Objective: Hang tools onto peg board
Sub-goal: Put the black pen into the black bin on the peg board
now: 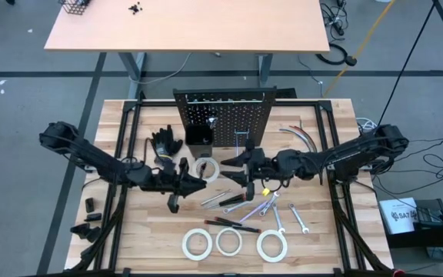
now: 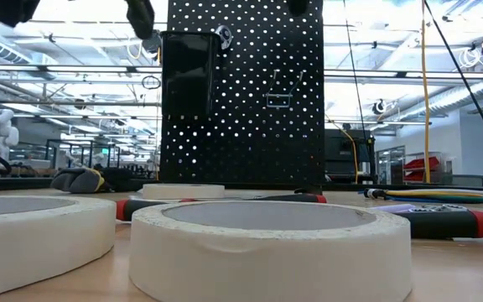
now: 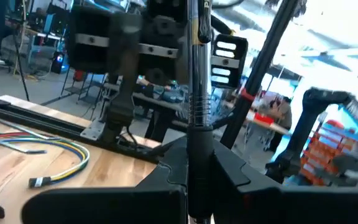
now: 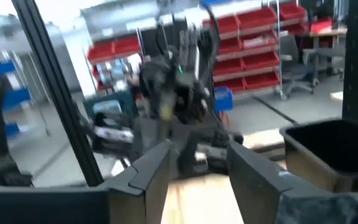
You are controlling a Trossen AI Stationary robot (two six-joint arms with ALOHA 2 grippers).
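Left wrist view: your left gripper [image 3: 199,180] pinches a silver ratchet [image 3: 197,93] upright; right gripper [image 4: 197,171] spread, empty. Peg board [image 1: 225,115] sits frame centre; approach its hook [image 1: 244,137] slowly, handle level.

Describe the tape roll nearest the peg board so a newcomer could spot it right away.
Start at the upright black peg board at the table's far side. Just in front of its small black bin lies one white tape roll, between the two grippers. The other three rolls sit in a row at the table's near edge.
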